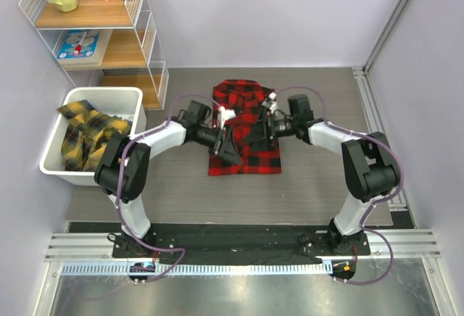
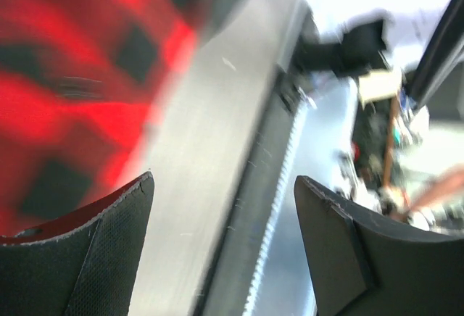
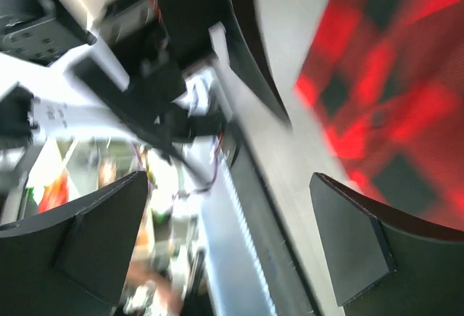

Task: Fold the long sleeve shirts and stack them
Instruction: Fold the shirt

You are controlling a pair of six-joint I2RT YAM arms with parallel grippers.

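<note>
Left hand (image 2: pixel 223 178) and right hand (image 3: pixel 229 175) gape apart over the red-and-black checked shirt (image 1: pixel 246 158), folded rectangular.

Red-and-black shirt (image 1: pixel 244 131): soft matt flannel cloth, slightly fuzzy. Yellow-and-black shirts (image 1: pixel 85 138): same matt flannel, crumpled. Bin (image 1: pixel 109 96): white plastic, smooth, slight sheen. Tabletop (image 1: pixel 326 178): grey, matt, faint grain. Shelf rack (image 1: pixel 87 17): white coated metal wire, light wooden boards. Metal plate (image 1: pixel 239 294) at near edge: brushed, shiny. Pads (image 2: pixel 94 258) of left jaws: black, matt, finely textured. Arm shells (image 1: pixel 163 136): white glossy plastic, black matt parts
</note>
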